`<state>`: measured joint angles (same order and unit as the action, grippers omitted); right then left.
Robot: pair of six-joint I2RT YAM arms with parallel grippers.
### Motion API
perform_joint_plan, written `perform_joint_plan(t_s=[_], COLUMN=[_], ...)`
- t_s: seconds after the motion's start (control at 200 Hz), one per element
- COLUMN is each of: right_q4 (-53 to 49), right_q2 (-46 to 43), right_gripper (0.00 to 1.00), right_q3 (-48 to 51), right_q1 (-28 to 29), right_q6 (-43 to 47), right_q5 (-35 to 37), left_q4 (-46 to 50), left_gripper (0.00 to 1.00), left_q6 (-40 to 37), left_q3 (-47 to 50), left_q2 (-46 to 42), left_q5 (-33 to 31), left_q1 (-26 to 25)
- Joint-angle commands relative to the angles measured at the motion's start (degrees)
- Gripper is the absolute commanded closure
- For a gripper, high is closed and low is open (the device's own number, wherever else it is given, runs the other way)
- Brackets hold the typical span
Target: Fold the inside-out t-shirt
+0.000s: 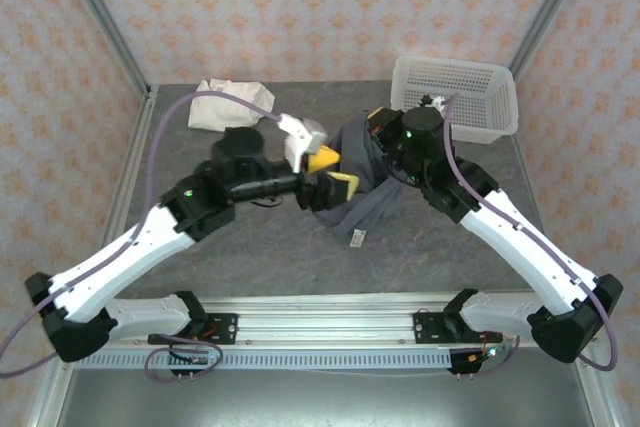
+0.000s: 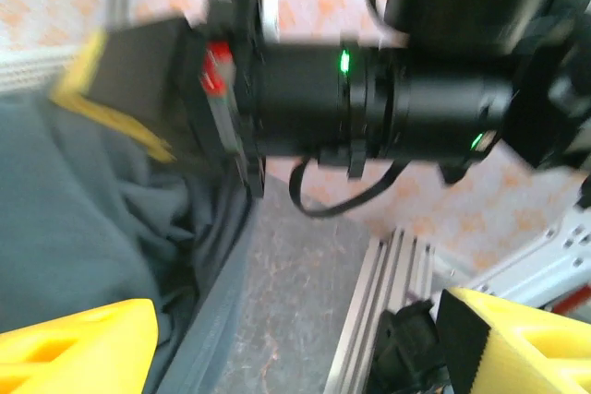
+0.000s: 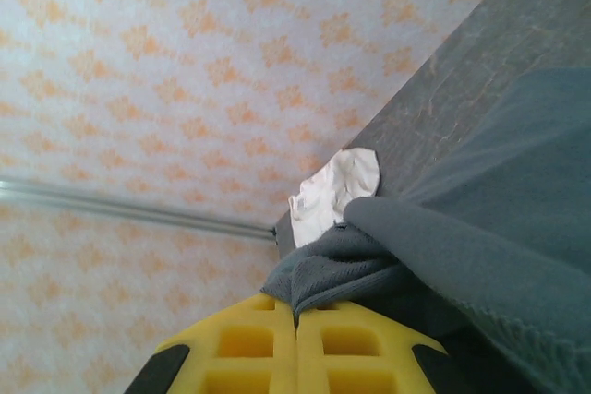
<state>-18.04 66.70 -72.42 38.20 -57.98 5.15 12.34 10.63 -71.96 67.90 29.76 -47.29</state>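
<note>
**A:** Where was the dark grey t-shirt (image 1: 362, 175)?

**B:** Bunched near the middle of the grey table (image 1: 250, 247), between the 2 arms. Its upper part was gathered at the right gripper (image 1: 380, 123) and the rest trailed down onto the tabletop, with a small white label (image 1: 358, 238) at its near edge.

**A:** And the right gripper's jaws?

**B:** Pressed together on a fold of the t-shirt, as the right wrist view showed.

**A:** The left gripper (image 1: 333, 171)?

**B:** Its yellow fingers (image 2: 78, 357) stood wide apart with nothing between them, just beside the cloth's left side.

**A:** Anything else on the table?

**B:** 1 cream-white garment (image 1: 230, 104) lay crumpled at the far left, well apart from the t-shirt. A white basket (image 1: 500, 73) sat at the far right.
</note>
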Motion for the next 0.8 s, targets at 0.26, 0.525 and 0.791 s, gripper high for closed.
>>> perform_joint_plan(t_s=[0.26,0.525,0.791], right_q4=[0.66,-5.95,-11.39], right_q2=[0.36,0.30,0.82], right_gripper=[1.00,1.00,1.00], right_q3=[-5.95,-11.72,-26.91], right_q1=[-0.05,-0.44,-10.94], right_q6=[-10.78,-14.88,-16.20], right_q5=[5.06,12.89,12.37], left_q4=[-20.05,-18.85,-9.63], left_gripper=[0.13,1.00,1.00], left_q6=[-10.55,-6.36,-5.86], left_q3=[3.98,6.55,23.17], left_q2=[16.89,22.07,14.55], left_q5=[0.08,-6.46,-24.82], left_q1=[-3.90,-4.22,-4.13])
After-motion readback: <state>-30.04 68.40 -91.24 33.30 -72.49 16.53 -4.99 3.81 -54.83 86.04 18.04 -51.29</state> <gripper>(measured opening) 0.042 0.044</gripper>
